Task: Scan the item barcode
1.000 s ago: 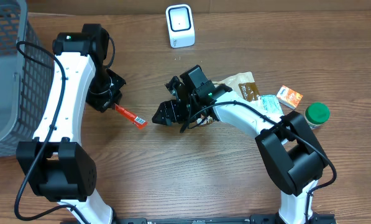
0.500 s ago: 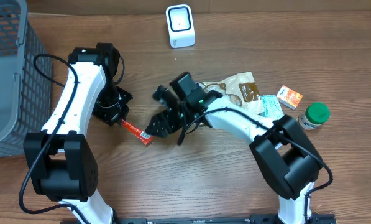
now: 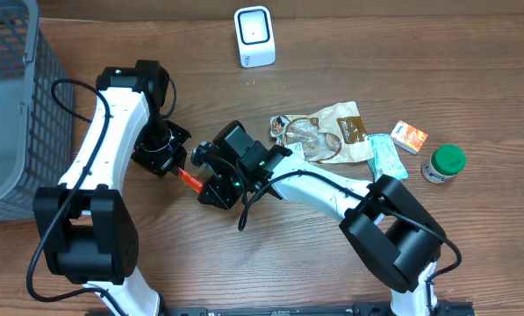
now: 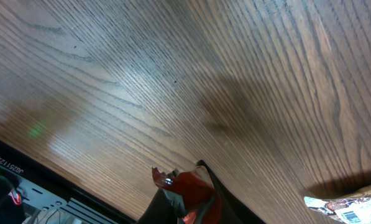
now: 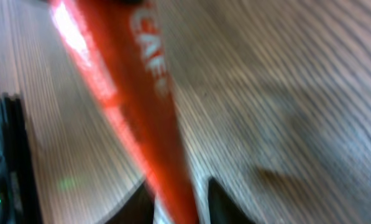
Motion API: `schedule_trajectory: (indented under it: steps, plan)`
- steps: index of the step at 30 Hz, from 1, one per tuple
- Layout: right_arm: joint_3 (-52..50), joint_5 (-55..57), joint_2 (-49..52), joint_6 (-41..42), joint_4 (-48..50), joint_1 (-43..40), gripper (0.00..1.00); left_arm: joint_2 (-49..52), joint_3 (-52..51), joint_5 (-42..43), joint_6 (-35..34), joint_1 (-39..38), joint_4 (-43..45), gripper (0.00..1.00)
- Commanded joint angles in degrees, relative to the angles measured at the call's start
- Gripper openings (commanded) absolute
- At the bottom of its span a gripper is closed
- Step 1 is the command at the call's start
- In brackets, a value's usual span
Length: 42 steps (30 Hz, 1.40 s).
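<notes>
In the right wrist view the red packet (image 5: 129,93) is blurred, its print only partly readable and lower end cropped. Overhead, the left gripper (image 3: 174,165) and right gripper (image 3: 204,183) hide both its ends.

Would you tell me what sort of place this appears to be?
Probably a mock shop checkout set up on a wooden table: a white scanner, a grey plastic basket and a green-lidded jar.
</notes>
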Motion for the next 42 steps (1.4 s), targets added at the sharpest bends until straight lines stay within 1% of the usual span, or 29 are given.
schedule_trajectory:
  steps: [1, 2, 5, 6, 7, 8, 10, 12, 13, 14, 16, 19, 22, 26, 32, 36, 37, 39, 40, 41, 42]
  plan:
    - [0.2, 0.8, -0.3, -0.7, 0.3, -0.2, 0.06, 0.1, -0.2, 0.8, 1.0, -0.2, 0.7, 0.04]
    - [0.2, 0.8, -0.3, -0.7, 0.3, -0.2, 0.04, 0.1, -0.2, 0.8, 1.3, -0.2, 1.1, 0.04]
    - [0.2, 0.8, -0.3, -0.7, 0.0, -0.2, 0.04, 0.1, -0.2, 0.4, 3.1, -0.2, 3.0, 0.04]
    - [0.2, 0.8, -0.3, -0.7, -0.2, -0.3, 0.04, 0.1, -0.2, 0.0, 4.3, -0.2, 3.6, 0.07]
    - [0.2, 0.7, -0.4, -0.7, -0.3, -0.5, 0.04, 0.1, -0.2, -1.3, 7.2, -0.2, 4.9, 0.13]
    - [0.2, 0.5, -0.4, -0.7, -0.4, -0.6, 0.04, 0.1, -0.2, -2.1, 9.3, -0.2, 5.7, 0.20]
    - [0.2, -1.0, -0.4, -0.7, -0.4, -1.2, 0.04, 0.1, -0.2, -4.0, 13.3, 0.0, 7.1, 0.42]
    - [0.2, -3.8, -0.4, -0.7, -0.3, -2.0, 0.04, 0.1, -0.2, -6.1, 16.2, 0.0, 8.4, 0.81]
    - [0.2, -5.9, -0.4, -0.7, -0.3, -2.8, 0.04, 0.1, -0.2, -7.1, 17.7, 0.0, 9.3, 0.95]
    - [0.2, -7.5, -0.4, -0.7, -0.4, -3.3, 0.04, 0.1, -0.2, -7.2, 19.1, 0.0, 10.0, 1.00]
    - [0.2, -10.8, -0.4, 0.2, -0.4, -4.7, 0.04, 0.1, -0.2, -7.1, 22.0, 0.0, 11.1, 1.00]
    - [0.2, -13.0, -0.4, 5.8, -0.9, -7.2, 0.04, 0.1, -0.2, -6.9, 22.9, 0.0, 11.3, 1.00]
    - [0.2, -14.2, -0.4, 7.6, -1.9, -8.3, 0.04, 0.1, -0.3, -4.7, 24.4, -0.1, 11.4, 1.00]
    - [0.2, -20.9, -0.4, 8.7, -2.1, -8.8, 0.04, 0.1, -0.3, 2.0, 29.8, -0.1, 12.3, 1.00]
    - [0.2, -30.8, -0.4, 12.7, -2.1, -9.5, 0.04, 0.1, -0.3, 13.7, 39.8, -0.1, 14.6, 0.98]
    - [0.2, -35.8, -0.4, 13.4, -2.0, -10.6, 0.04, 0.1, -0.3, 14.8, 41.0, 0.0, 15.5, 0.98]
    - [0.2, -36.8, -0.3, 13.5, -2.0, -10.9, 0.04, 0.1, -0.3, 14.8, 41.0, 0.0, 15.6, 0.97]
    - [0.2, -37.7, -0.4, 16.7, -2.0, -11.7, 0.04, 0.1, -0.3, 15.0, 41.3, 0.0, 15.9, 0.94]
    - [0.2, -37.7, -0.4, 19.2, -1.8, -12.1, 0.04, 0.1, -0.3, 15.8, 42.0, 0.0, 16.1, 0.91]
    - [0.2, -37.7, -0.4, 22.4, -1.6, -13.1, 0.04, 0.1, -0.2, 18.1, 43.5, 0.0, 16.5, 0.84]
    - [0.2, -37.7, -0.4, 23.1, -1.6, -13.5, 0.04, 0.1, -0.2, 19.6, 44.3, 0.0, 16.9, 0.82]
